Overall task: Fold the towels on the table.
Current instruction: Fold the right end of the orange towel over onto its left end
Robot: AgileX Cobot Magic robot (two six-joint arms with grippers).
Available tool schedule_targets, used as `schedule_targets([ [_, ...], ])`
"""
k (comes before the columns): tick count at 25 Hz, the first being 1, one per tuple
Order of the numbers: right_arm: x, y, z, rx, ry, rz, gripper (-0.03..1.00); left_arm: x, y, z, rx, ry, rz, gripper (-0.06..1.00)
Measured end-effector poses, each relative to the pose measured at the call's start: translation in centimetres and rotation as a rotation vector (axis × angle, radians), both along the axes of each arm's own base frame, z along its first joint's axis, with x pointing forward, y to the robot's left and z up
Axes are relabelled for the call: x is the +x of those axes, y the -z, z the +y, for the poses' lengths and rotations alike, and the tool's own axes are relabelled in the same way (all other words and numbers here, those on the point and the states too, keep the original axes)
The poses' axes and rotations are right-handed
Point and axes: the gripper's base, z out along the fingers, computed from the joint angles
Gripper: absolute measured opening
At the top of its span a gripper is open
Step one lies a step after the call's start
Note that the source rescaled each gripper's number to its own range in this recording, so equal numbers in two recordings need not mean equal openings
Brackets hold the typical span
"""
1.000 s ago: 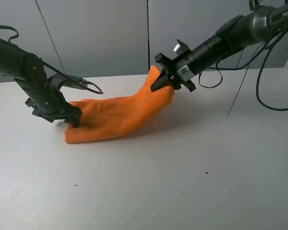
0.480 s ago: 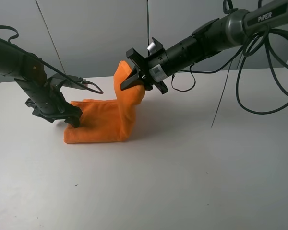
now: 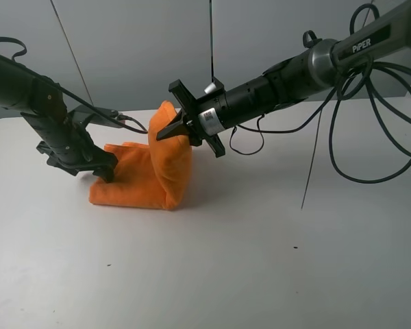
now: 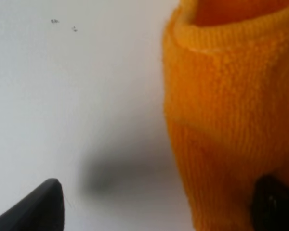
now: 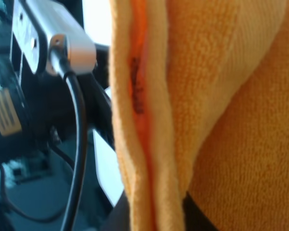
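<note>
On the left side of the table point(image 3: 260, 274), the left gripper point(image 3: 101, 169) sits low against the left end of the orange towel point(image 3: 140, 181), jaws spread wide, one finger point(image 4: 36, 209) over bare tabletop. The towel lies left of centre, its right portion raised upright and curling over. Reaching across the middle, the right gripper point(image 3: 166, 130) is clamped on that raised edge.

I had the white table point(image 3: 260, 274) under me: smooth top, rounded far-left corner. Orange towel point(image 3: 133, 188) lay on it left of ctr, lower part flat on the surface, rest lifted off. Two tiny dark specks point(image 3: 294, 247) on bare top.
</note>
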Motion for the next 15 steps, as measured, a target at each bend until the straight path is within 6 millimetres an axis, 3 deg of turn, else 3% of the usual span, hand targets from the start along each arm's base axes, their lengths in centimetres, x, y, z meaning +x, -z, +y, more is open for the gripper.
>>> schedule_targets([
  [15,-1.2,0.0,3.0,0.045,0.084,0.036,0.05,0.0,0.0,0.0,-0.006,-0.024,-0.002,1.00],
])
